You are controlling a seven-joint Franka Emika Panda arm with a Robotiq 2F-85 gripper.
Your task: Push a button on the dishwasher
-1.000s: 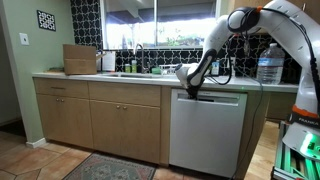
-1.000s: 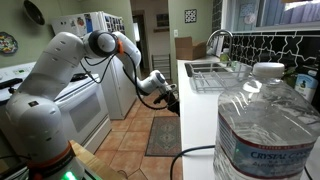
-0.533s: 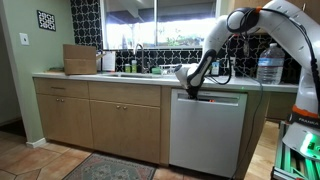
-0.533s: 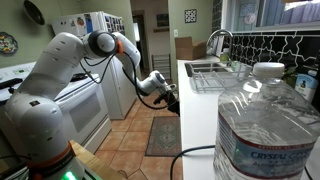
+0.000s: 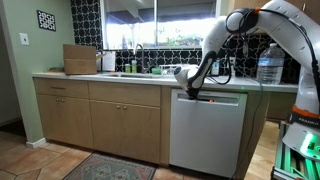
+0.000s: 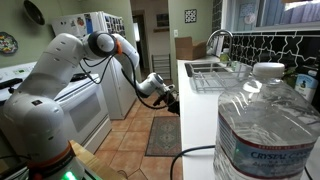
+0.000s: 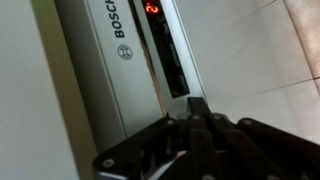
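I see the tall silver-white dishwasher (image 5: 208, 135) set under the pale counter (image 5: 55, 76), its dark control strip (image 7: 168, 55) with a red-lit display (image 7: 152, 8) just beneath the counter's front edge. My black hand (image 7: 200, 118) sits at that strip, fingers together; I cannot tell whether the tip touches it.

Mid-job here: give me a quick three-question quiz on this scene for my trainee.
1. True or false: the gripper is wide open.
2. What colour is the light on the dishwasher? A green, B red, C blue.
3. Fill in: in the wrist view, the brand on the dishwasher reads ____.
Key: 1 false, it is shut; 2 B; 3 Bosch.
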